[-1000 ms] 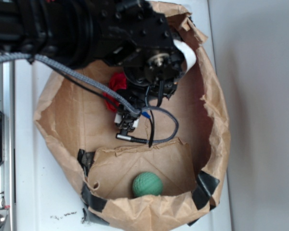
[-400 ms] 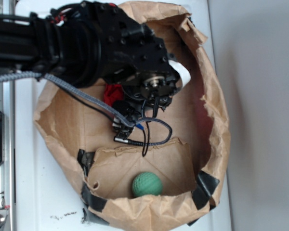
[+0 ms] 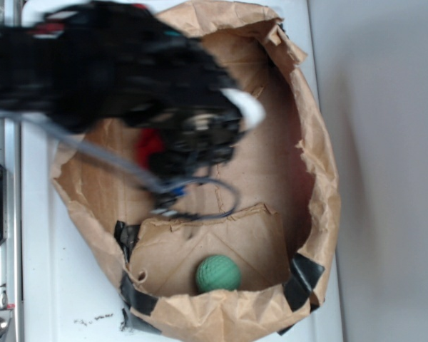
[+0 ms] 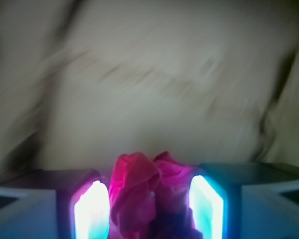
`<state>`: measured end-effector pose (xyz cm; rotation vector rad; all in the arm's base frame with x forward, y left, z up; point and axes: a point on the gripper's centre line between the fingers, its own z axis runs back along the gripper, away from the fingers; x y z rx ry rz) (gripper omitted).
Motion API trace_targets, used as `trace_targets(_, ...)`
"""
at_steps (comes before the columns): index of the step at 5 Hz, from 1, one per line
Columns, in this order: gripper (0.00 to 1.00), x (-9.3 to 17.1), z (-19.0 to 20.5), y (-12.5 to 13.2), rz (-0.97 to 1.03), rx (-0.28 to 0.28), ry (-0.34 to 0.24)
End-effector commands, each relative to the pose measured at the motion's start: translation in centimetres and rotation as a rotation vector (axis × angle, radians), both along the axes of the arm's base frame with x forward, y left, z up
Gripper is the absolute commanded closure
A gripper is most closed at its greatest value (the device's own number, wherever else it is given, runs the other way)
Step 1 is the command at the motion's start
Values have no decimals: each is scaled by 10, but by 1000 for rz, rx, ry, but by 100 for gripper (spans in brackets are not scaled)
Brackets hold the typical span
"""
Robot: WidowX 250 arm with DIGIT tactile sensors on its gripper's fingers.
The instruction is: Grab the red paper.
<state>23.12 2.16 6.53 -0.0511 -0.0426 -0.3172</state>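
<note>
Two lit fingers (image 4: pixel 92 211) flank the red paper (image 4: pixel 149 191) in the wrist view, one at each side of the wad, and the hand (image 4: pixel 149 211) looks partly closed around it; whether the pads actually press the paper or merely stand beside it cannot be told through the blur. From outside, the red paper (image 3: pixel 149 145) shows only as a small patch at the left of the hand (image 3: pixel 182 153), inside the brown paper bag (image 3: pixel 321 178) that lies open on the tabletop (image 3: pixel 39 249), well apart from the green ball (image 3: pixel 217 273) nearer the camera.

Risks, as I judge them: the wad is soft and full of folds, so the fingers may pinch only an outer flap and the rest could slip free on lifting. The strong motion blur suggests quick movement, which could shake a loose hold. The dangling cable (image 3: pixel 217 199) hangs near the bag's inner flap (image 3: pixel 221 221) and might snag, dragging the bag along.
</note>
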Motion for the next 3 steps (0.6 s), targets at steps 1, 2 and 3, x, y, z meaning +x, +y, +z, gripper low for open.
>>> trace_targets(1,100,14,95,1,0,-74,-96)
trace_targets(2,100,22,101,11,0,-100,-73)
trace_targets(3,100,33,101,18,10,-43,-27)
